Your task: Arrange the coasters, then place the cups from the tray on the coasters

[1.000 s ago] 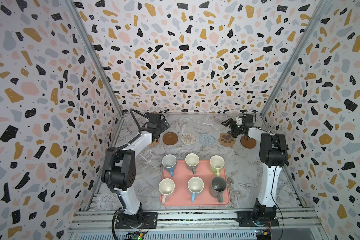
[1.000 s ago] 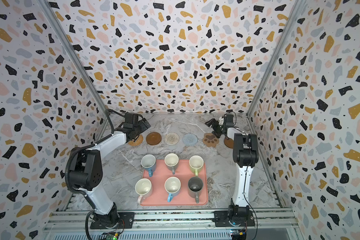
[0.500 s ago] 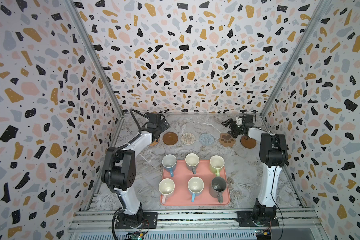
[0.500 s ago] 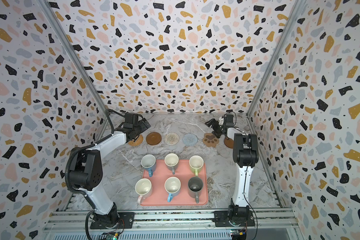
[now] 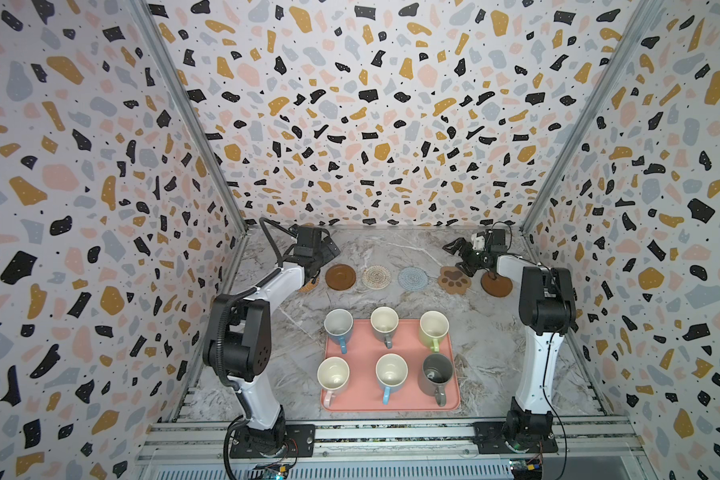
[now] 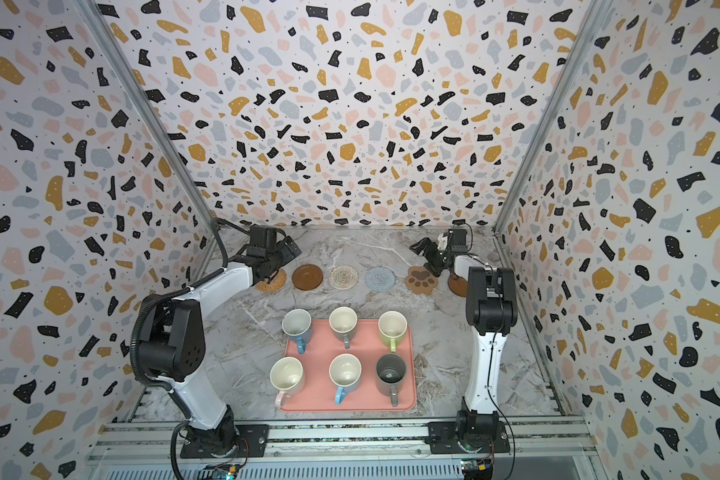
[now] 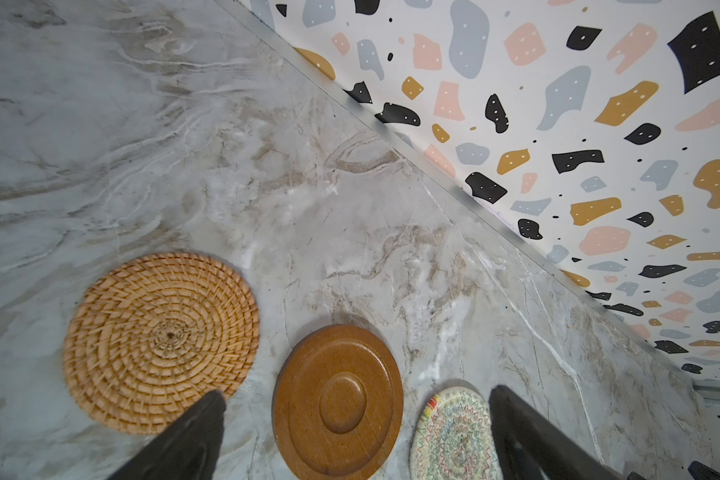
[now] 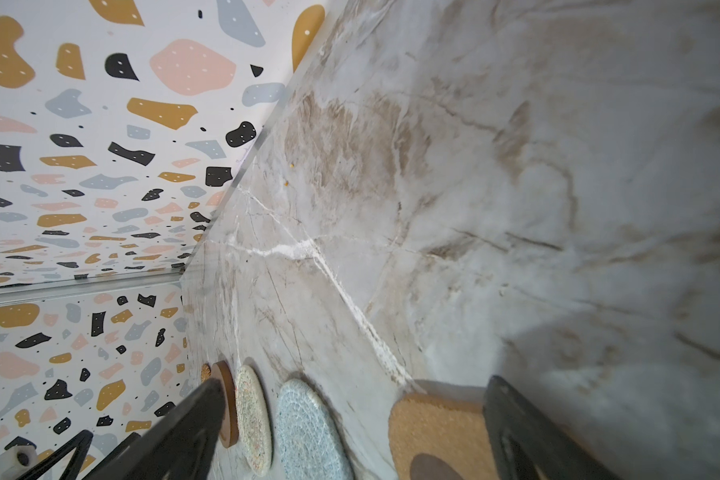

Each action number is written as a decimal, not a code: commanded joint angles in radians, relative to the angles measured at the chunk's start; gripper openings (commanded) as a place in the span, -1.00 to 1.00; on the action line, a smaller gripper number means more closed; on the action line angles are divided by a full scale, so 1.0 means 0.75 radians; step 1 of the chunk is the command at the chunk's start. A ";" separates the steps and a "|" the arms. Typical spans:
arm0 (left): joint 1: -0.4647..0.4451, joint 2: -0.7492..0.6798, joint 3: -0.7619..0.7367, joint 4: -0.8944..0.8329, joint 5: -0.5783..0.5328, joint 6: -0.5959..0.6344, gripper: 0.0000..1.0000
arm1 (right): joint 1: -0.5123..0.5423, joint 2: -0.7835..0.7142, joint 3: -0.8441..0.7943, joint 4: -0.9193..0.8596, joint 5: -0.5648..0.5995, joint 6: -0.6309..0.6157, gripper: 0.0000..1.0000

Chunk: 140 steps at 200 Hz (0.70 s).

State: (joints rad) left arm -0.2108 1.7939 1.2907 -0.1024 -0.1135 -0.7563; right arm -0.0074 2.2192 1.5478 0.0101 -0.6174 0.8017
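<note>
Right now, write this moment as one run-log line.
coasters: six in row | cups: six on tray | left gripper: open, empty | right gripper: open, empty

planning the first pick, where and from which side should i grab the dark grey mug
Pinch the right wall of the dark grey mug from straight above, one finger inside. It stands upright at the near right corner of the tray; its handle points to the front, and other mugs crowd only its left and back.

white terrazzo-print walls (image 5: pixel 371 104) (orange, pink, grey and black flecks) enclose a grey-beige marble-look tabletop (image 5: pixel 391 253) on three sides; ribbed silver aluminium rails (image 5: pixel 391 440) run along the front edge.
</note>
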 commanded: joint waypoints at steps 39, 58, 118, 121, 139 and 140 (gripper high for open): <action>-0.007 -0.017 0.011 0.016 0.000 0.002 1.00 | 0.002 -0.058 -0.038 -0.132 0.008 -0.022 0.98; -0.008 -0.017 0.013 0.016 0.000 0.002 0.99 | 0.003 -0.064 -0.041 -0.133 0.006 -0.022 0.98; -0.009 -0.019 0.007 0.016 0.000 0.002 1.00 | 0.007 -0.078 -0.060 -0.127 0.004 -0.018 0.98; -0.009 -0.019 0.007 0.016 -0.001 0.003 1.00 | 0.006 -0.079 -0.059 -0.127 0.004 -0.018 0.98; -0.009 -0.023 0.003 0.016 -0.004 0.001 0.99 | 0.010 -0.083 -0.061 -0.127 0.003 -0.019 0.98; -0.009 -0.023 0.003 0.016 -0.004 0.001 0.99 | 0.010 -0.083 -0.061 -0.128 0.003 -0.018 0.98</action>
State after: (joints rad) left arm -0.2127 1.7939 1.2907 -0.1028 -0.1135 -0.7563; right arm -0.0071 2.1983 1.5230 -0.0048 -0.6189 0.7952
